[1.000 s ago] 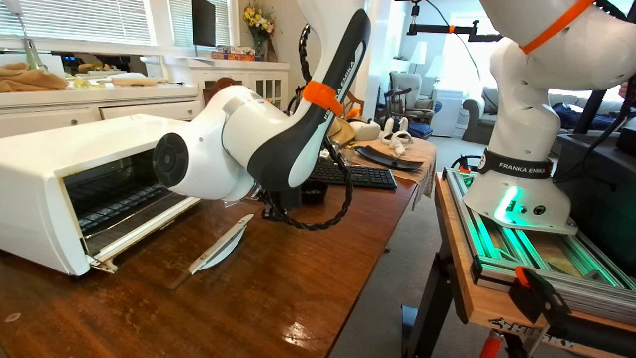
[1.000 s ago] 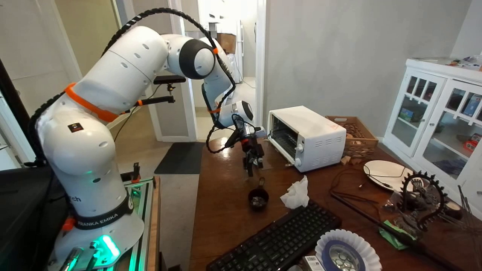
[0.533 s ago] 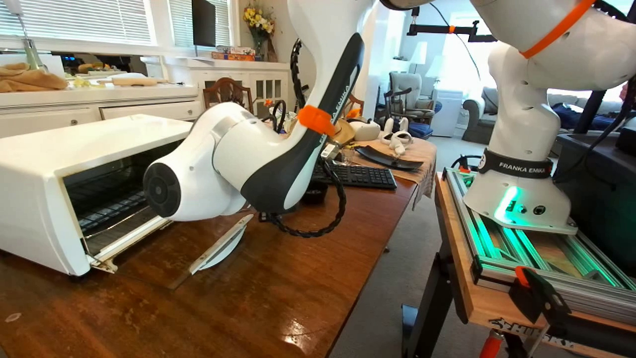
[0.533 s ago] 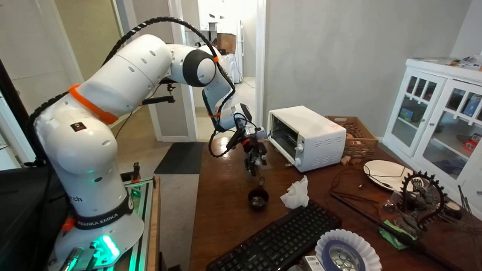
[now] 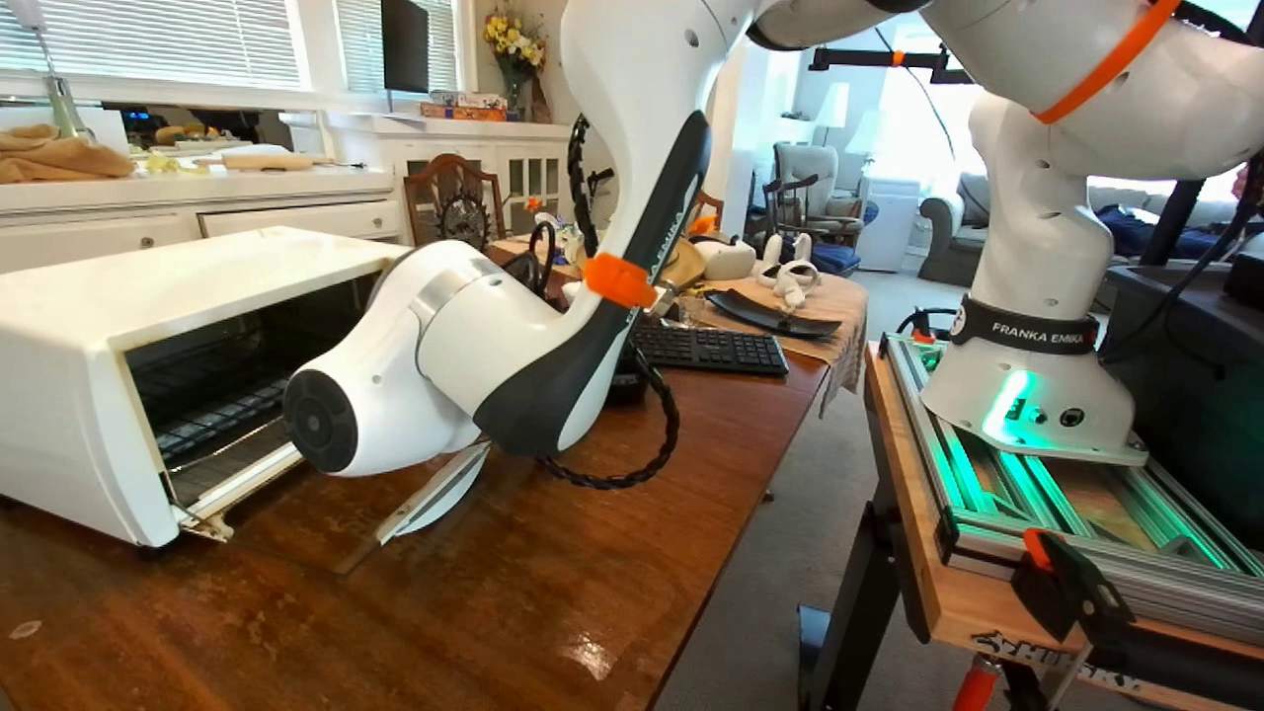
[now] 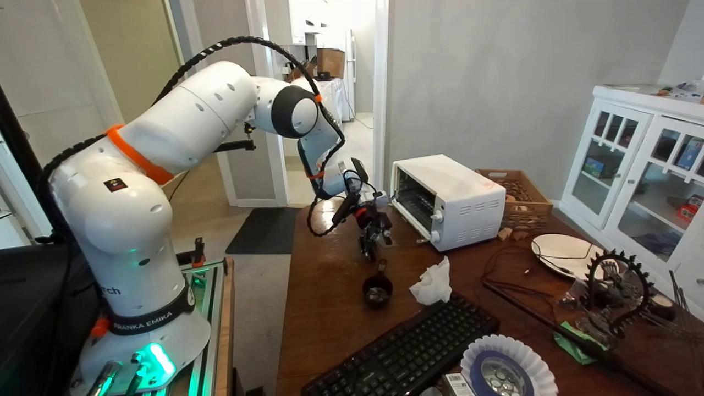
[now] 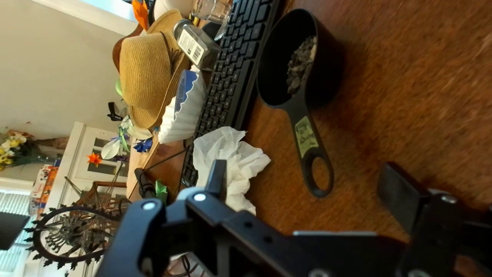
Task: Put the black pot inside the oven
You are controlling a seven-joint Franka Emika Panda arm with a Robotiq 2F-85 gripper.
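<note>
The black pot point(image 6: 367, 289), a small cup with dark pebbles in it, stands upright on the wooden table. In the wrist view its wall point(image 7: 326, 77) is at upper right, and its handle with a ring end points at my gripper. My gripper point(image 6: 372, 252) is low, just behind the handle's end. In the wrist view the gripper point(image 7: 307, 181) is open and empty, with the fingers on either side of the ring and touching neither side. The white oven point(image 5: 168, 286) has its front door lowered, showing a dark inside and rack. The oven point(image 6: 467, 220) stands behind and right of the gripper.
A crumpled white tissue point(image 6: 433, 283) lies right of the pot. A black keyboard point(image 6: 407, 352) lies close in front. A wicker basket point(image 6: 536, 212) and a white plate point(image 6: 561, 250) are beyond. The oven door's white handle point(image 5: 434, 499) lies under my arm.
My arm and gripper have come down and moved slightly closer to the pot's handle. The pot and the oven have not moved.
</note>
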